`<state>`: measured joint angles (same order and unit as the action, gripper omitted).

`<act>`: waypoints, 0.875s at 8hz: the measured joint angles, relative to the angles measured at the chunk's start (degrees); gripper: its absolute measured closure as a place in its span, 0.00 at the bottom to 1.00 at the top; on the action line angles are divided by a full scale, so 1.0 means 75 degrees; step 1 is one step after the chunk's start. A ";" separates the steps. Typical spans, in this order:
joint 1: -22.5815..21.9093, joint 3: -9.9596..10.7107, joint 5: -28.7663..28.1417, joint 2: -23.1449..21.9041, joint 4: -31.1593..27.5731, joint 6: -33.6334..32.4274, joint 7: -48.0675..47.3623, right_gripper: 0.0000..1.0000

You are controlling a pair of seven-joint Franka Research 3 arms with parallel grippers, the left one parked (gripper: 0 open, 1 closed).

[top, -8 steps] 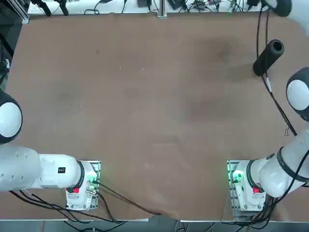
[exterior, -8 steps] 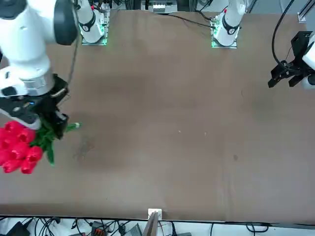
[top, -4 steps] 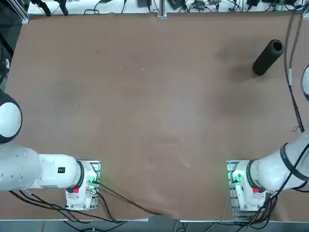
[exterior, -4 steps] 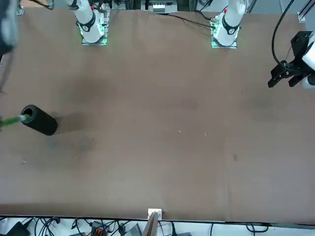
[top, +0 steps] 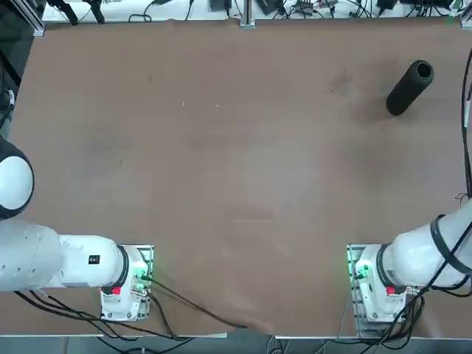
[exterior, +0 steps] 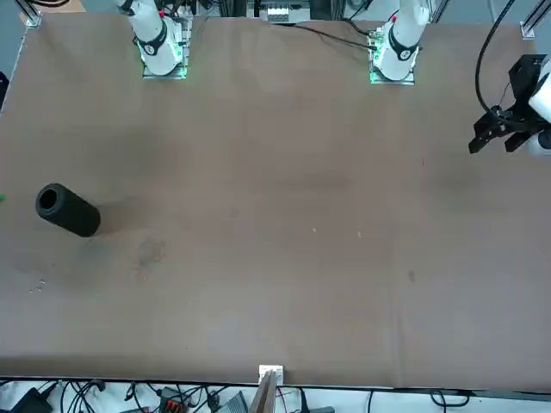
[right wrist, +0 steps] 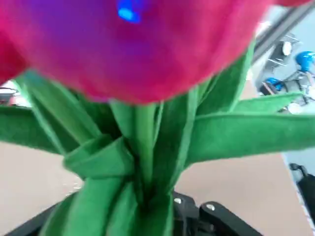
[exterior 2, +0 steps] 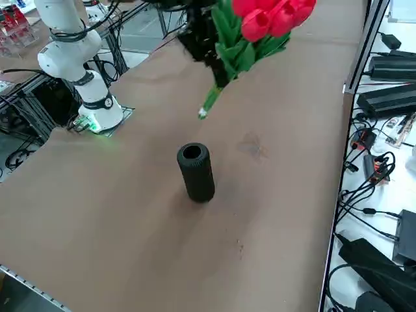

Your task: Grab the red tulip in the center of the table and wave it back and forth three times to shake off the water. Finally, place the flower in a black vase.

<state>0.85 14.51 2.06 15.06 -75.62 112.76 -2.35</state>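
red tulip (exterior 2: 260,26) blooms cut off by the right side view's top edge

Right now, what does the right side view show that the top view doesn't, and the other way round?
Only the right side view: the red tulip, blooms, green leaves and stem, held off the table by the right gripper, its fingers shut on it.

Only the top view: the right arm's base.

Both: the black vase, standing on the table, its round mouth open, and part of each arm.
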 joint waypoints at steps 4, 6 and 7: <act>-0.2747 -0.0229 0.1075 -0.0003 0.0033 -0.0850 -0.2589 0.85; -0.3981 -0.0237 0.1616 -0.0005 0.0045 -0.1289 -0.4401 0.85; -0.4260 -0.0235 0.1778 -0.0015 0.0049 -0.1451 -0.4948 0.85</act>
<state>-31.10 12.75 15.40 14.94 -75.25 101.88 -39.45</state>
